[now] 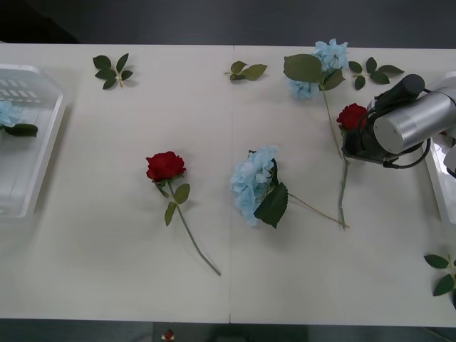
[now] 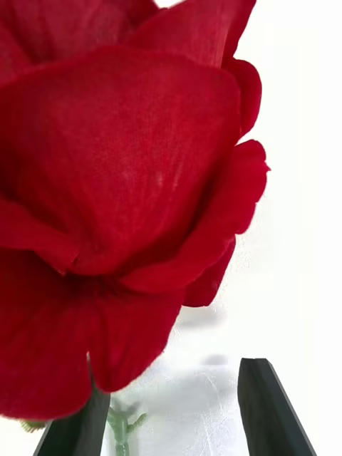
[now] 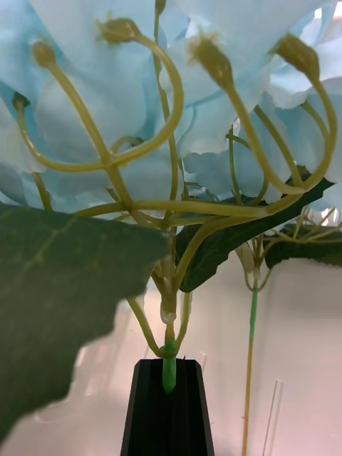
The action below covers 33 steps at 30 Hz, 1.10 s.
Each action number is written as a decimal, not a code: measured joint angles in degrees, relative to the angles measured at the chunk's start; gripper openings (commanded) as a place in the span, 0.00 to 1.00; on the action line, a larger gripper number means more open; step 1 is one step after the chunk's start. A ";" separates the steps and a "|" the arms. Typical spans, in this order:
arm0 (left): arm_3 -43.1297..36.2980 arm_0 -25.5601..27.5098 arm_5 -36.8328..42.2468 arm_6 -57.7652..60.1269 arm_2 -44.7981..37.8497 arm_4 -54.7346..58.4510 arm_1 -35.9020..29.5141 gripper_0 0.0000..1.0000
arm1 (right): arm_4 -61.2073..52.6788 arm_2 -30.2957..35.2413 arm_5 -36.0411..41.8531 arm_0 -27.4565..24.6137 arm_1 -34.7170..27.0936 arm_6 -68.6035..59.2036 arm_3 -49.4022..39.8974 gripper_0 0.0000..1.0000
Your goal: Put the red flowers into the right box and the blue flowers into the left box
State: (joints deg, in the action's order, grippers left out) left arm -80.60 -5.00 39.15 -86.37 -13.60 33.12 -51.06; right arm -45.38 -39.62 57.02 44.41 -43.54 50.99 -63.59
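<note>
One red rose [image 1: 351, 115] lies at the right of the table, its stem running toward the front edge. My right gripper [image 2: 174, 420] is open at it, a black finger [image 2: 274, 410] on each side of the stem just under the bloom [image 2: 121, 178]. A second red rose [image 1: 165, 165] lies left of centre. One blue hydrangea [image 1: 253, 184] lies mid-table and another [image 1: 320, 68] at the back. My left gripper [image 3: 168, 406] is shut on the stem of a third blue hydrangea [image 3: 214, 107], whose head [image 1: 7, 114] shows in the slotted left box [image 1: 43, 153]. The smooth right box [image 1: 436, 178] stands at the right edge.
Loose green leaf sprigs lie at the back left [image 1: 112, 70], back centre [image 1: 246, 70], back right [image 1: 374, 70] and front right [image 1: 443, 274]. My right arm [image 1: 410, 121] reaches in from the right, just beside the right box.
</note>
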 measured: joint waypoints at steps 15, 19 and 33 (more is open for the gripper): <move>1.43 -0.16 -1.00 0.00 1.86 1.81 0.35 0.88 | 0.00 0.23 -2.09 2.36 2.81 3.97 6.30 0.34; 1.20 -0.17 -0.45 -0.27 1.86 6.76 0.35 1.00 | -0.03 0.23 -2.19 2.36 2.81 3.97 6.30 0.44; -22.98 -3.38 32.11 -4.49 -1.84 19.83 0.40 1.00 | -5.31 0.23 -2.19 2.48 2.60 7.76 6.37 0.69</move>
State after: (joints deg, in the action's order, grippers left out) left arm -103.58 -8.38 71.25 -90.86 -15.44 52.95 -50.66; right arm -50.69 -39.40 54.83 46.89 -40.94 58.75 -57.22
